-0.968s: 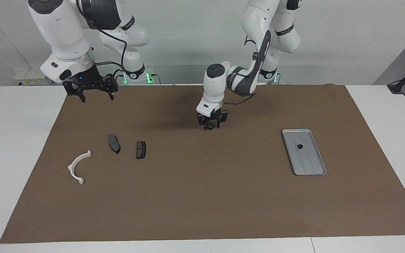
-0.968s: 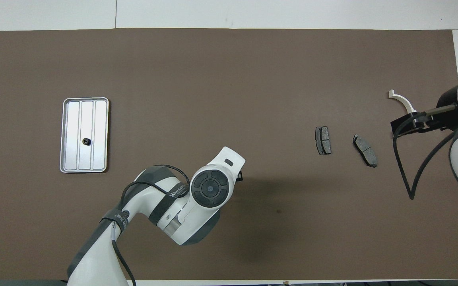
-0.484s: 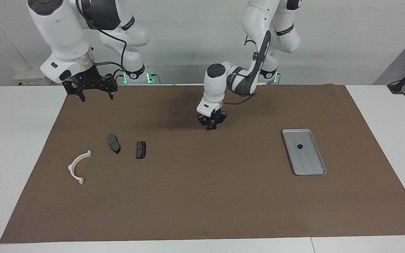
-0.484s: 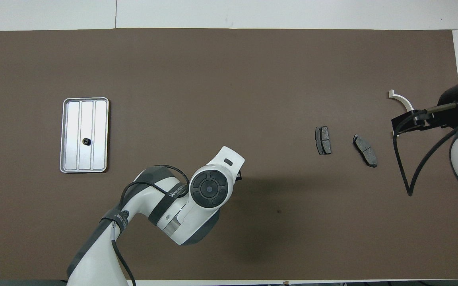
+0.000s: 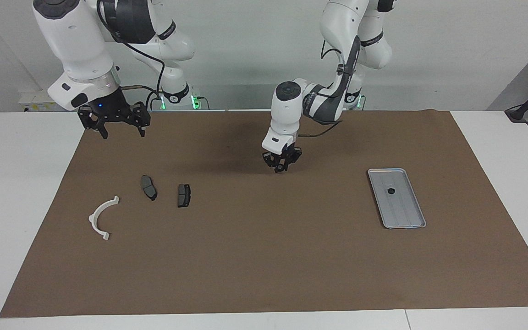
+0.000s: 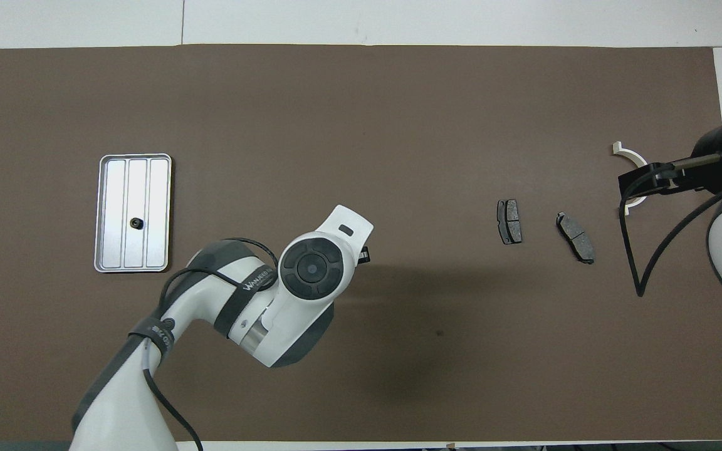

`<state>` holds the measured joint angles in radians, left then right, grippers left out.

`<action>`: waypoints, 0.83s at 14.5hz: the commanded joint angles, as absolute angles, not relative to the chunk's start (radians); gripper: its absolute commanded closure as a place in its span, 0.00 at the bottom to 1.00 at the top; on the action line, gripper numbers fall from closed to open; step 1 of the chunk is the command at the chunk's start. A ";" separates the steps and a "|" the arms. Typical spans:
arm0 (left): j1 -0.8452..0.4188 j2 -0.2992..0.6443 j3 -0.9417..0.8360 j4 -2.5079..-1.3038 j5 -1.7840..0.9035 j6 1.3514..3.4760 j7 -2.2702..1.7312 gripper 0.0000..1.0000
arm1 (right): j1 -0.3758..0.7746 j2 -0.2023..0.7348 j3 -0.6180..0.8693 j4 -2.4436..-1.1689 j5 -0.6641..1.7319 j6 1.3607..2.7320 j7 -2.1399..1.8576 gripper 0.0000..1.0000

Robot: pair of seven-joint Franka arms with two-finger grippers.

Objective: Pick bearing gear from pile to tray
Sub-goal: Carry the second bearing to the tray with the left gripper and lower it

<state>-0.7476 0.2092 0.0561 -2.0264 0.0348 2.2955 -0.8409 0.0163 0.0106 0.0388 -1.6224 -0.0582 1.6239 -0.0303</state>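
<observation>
My left gripper (image 5: 281, 167) hangs just above the middle of the brown mat, shut on a small black bearing gear (image 5: 281, 170). In the overhead view the left arm's wrist hides both. The silver tray (image 5: 406, 215) (image 6: 116, 213) lies toward the left arm's end, with one small black gear (image 5: 390, 191) (image 6: 136, 222) in it. The pile lies toward the right arm's end: a white arc (image 5: 101, 217) (image 6: 627, 152) and two dark brake pads (image 5: 149, 187) (image 5: 184, 195). My right gripper (image 5: 123, 135) waits open above the mat's edge, holding nothing.
The brown mat (image 5: 264, 256) covers most of the white table. In the overhead view the right arm's black cable (image 6: 633, 250) hangs over the mat beside the brake pads (image 6: 509, 221) (image 6: 576, 237).
My left gripper closed on the small black gear, lifted it a little off the mat and shifted toward the tray. The right gripper drifted slightly toward its own end of the table.
</observation>
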 commanded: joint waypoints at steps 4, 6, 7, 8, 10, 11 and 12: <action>-0.458 0.083 0.054 -1.898 0.029 2.025 -0.481 0.83 | 0.008 -0.002 0.043 -1.648 -0.005 1.658 -0.009 0.00; -0.340 0.080 0.054 -1.901 0.026 2.025 -0.331 0.83 | 0.006 0.000 0.043 -1.647 0.021 1.660 0.002 0.00; -0.284 0.080 0.054 -1.902 0.026 2.026 -0.252 0.84 | 0.008 0.000 0.043 -1.647 0.021 1.661 0.003 0.00; -0.226 0.080 0.054 -1.904 0.025 2.034 -0.180 0.85 | 0.009 0.000 0.043 -1.647 0.023 1.661 0.003 0.00; -0.135 0.081 0.054 -1.913 -0.004 2.061 -0.047 0.86 | 0.012 0.000 0.043 -1.647 0.021 1.661 0.002 0.00; -0.102 0.083 0.054 -1.927 -0.006 2.092 -0.005 0.86 | 0.012 0.000 0.041 -1.647 0.021 1.661 -0.002 0.00; -0.082 0.084 0.054 -1.945 -0.006 2.133 0.012 0.86 | 0.012 0.000 0.041 -1.647 0.021 1.661 -0.002 0.00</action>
